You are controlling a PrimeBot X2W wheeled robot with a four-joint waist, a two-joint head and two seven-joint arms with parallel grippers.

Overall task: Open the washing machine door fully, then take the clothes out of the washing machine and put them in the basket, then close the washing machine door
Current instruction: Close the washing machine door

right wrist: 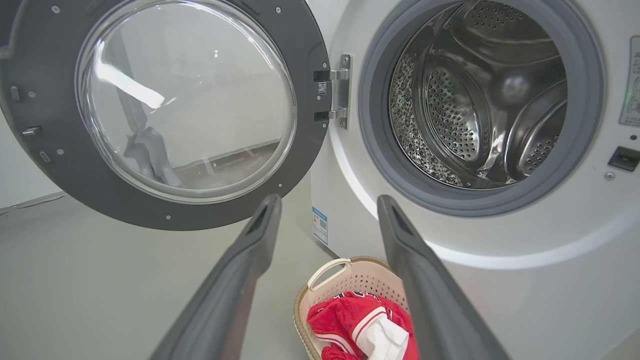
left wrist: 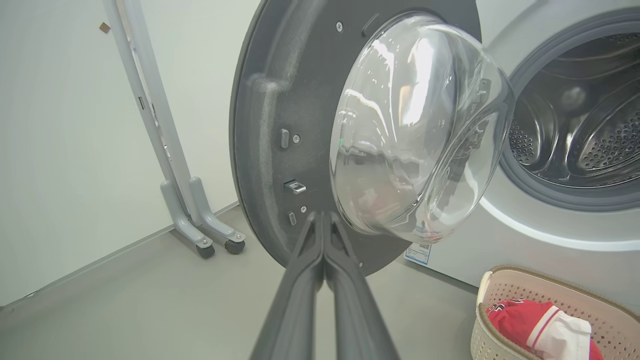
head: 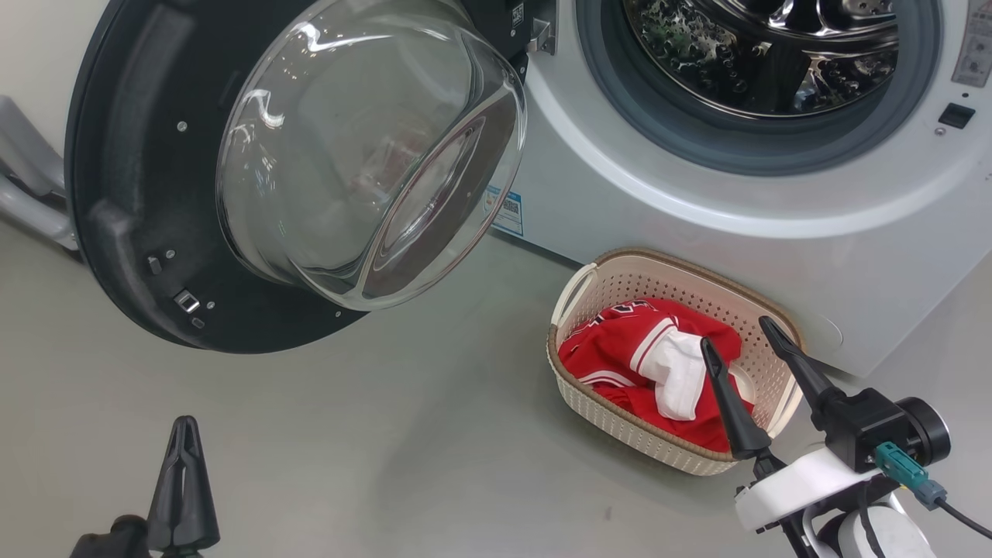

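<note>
The scene was looked down on steeply by the head camera, with the washing machine door [head: 124, 194] near at the left and the basket [head: 635, 438] on the floor [head: 387, 434] at the right. The left wrist view was aimed close at the door's inner face. The right wrist view was held farther back, squarely facing the washing machine [right wrist: 500, 300]. Door, machine and basket were shared by all three.

At ten o'clock, door [head: 116, 194]: matt, grainy plastic around clear glossy glass bowl [head: 364, 155]. At one, drum [head: 759, 46]: shiny perforated steel. Basket [head: 635, 434]: cream plastic. Clothes [head: 612, 349]: red cloth.
</note>
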